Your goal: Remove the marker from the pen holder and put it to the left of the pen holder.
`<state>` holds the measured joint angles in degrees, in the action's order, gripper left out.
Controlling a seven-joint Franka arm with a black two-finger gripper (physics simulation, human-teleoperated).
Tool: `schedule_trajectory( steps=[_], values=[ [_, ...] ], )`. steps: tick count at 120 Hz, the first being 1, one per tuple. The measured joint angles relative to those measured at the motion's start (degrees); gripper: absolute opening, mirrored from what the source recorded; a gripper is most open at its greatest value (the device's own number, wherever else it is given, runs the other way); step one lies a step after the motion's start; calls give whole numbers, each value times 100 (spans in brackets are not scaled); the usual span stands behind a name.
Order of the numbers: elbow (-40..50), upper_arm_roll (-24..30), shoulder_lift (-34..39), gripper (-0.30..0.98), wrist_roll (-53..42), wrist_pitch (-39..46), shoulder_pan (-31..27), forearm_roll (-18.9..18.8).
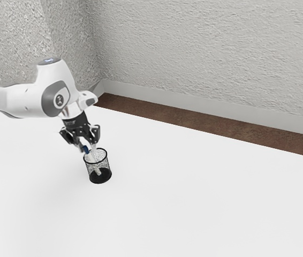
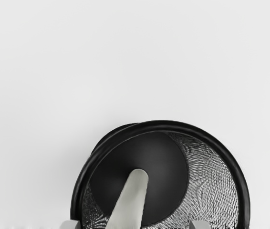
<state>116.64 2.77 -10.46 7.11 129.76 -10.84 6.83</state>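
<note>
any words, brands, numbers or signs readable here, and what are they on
No text can be read.
White arm: a dark sign on its round badge and a bluish mark on top, both too small to make out.
Marker: no lettering seen on the part in sight.
Pen holder: none seen.

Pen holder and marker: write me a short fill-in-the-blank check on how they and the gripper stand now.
The marker leans ____ the pen holder, not beside it.
The marker's upper end is coloured ____.
The pen holder's rim is coloured ____.
The gripper is ____, not shut.

Missing words: inside; blue; black; open.
</note>
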Motion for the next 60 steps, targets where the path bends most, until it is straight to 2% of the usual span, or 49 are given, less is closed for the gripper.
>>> schedule_trajectory(
  steps=[9, 60],
  values=[
    [8, 10, 10, 25, 2, -34, -2, 49],
    [-25, 27, 7, 4, 12, -47, 0, 107]
  ],
)
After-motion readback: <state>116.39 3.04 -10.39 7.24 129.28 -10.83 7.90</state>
